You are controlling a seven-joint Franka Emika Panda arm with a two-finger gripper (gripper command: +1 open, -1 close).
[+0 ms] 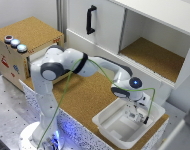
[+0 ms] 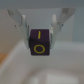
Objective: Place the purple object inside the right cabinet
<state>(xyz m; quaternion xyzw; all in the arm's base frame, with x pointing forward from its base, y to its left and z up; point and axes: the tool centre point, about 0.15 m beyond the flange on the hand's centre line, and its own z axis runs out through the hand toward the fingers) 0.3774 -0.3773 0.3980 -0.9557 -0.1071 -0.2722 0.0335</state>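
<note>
The purple object [image 2: 40, 43] is a small dark cube with yellow marks on its faces. In the wrist view it sits between my gripper [image 2: 40, 33] fingers, which press against its two sides. In the exterior view my gripper [image 1: 143, 116] hangs low inside the white tray [image 1: 109, 125] at the front right, and the cube is too small to make out there. The right cabinet [image 1: 154, 56] stands open at the back on the exterior view's right, with a cork-brown floor and white walls, well above and behind the gripper.
A white door with a black handle [image 1: 91, 19] closes the compartment to the left of the open one. A cork-topped wooden box [image 1: 26, 47] with coloured buttons stands at the exterior view's left. The arm's base [image 1: 42, 132] is at the front left.
</note>
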